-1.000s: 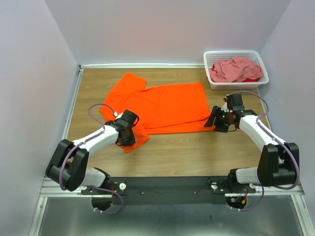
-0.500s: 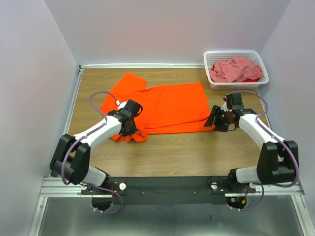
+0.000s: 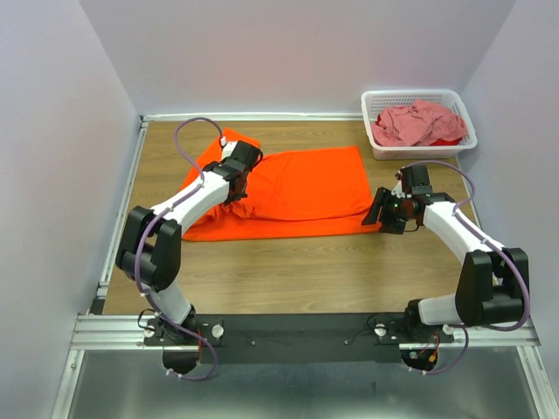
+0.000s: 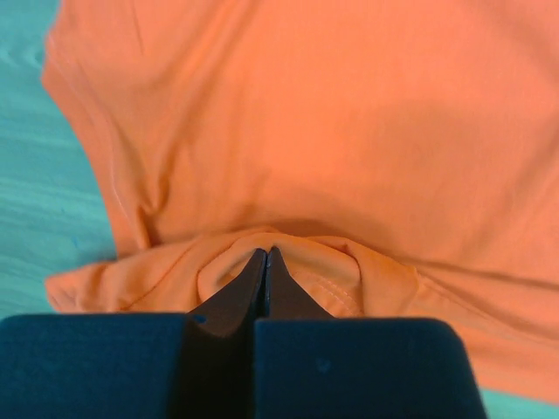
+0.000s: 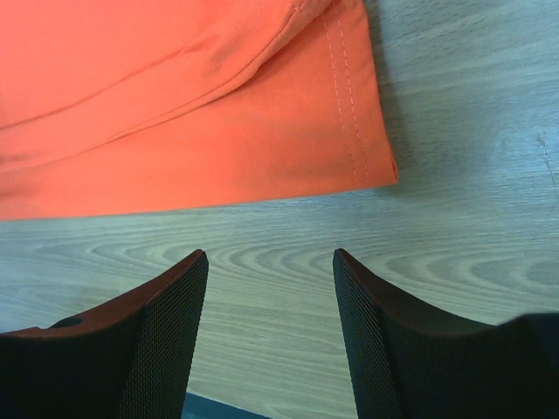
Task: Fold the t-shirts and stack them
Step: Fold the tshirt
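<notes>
1. Top view: the orange t-shirt [image 3: 306, 188] is lying on the table [image 3: 288, 271]; the pink t-shirt [image 3: 417, 122] is sitting in the basket [image 3: 410, 93].
2. Left wrist view: the left gripper [image 4: 266, 259] is clamping a bunched fold of the orange t-shirt.
3. Right wrist view: the right gripper [image 5: 271, 279] is hovering, jaws apart, beside its hem corner.

Bright, even light fills the room; shadows are soft and small. In the left wrist view the table [image 4: 35, 218] looks green-blue.

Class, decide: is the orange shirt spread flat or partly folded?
Partly folded: the left gripper pinches a bunched edge of the orange shirt, which lies doubled over the shirt's own body.
</notes>
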`<action>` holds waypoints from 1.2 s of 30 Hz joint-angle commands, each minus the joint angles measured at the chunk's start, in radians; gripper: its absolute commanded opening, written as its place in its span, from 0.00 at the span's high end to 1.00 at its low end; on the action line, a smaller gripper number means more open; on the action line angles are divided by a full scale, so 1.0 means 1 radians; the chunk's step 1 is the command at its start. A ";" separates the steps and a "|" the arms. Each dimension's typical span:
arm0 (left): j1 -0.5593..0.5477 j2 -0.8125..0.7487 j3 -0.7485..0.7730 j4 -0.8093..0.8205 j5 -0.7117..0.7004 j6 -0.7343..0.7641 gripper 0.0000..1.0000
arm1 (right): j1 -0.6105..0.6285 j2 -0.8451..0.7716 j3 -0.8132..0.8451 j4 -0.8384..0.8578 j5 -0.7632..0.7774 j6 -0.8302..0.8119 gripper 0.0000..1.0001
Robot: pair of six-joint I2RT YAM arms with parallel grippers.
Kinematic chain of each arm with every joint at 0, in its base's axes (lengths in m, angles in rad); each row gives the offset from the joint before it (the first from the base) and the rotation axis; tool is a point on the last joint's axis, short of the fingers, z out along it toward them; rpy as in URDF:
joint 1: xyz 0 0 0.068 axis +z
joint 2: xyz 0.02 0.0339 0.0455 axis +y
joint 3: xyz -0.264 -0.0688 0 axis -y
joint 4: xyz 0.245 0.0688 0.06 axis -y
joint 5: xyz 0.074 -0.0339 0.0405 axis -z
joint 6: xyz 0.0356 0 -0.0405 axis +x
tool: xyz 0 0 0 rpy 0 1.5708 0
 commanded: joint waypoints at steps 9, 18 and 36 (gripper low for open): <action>0.049 0.121 0.114 0.118 -0.123 0.143 0.90 | 0.007 -0.018 0.031 -0.008 -0.001 -0.016 0.32; 0.112 0.131 0.094 0.192 -0.051 0.154 0.62 | 0.007 -0.037 0.042 -0.008 0.142 0.053 0.28; 0.405 -0.371 -0.417 0.282 0.303 -0.021 0.42 | -0.050 0.048 -0.041 0.175 0.074 0.183 0.29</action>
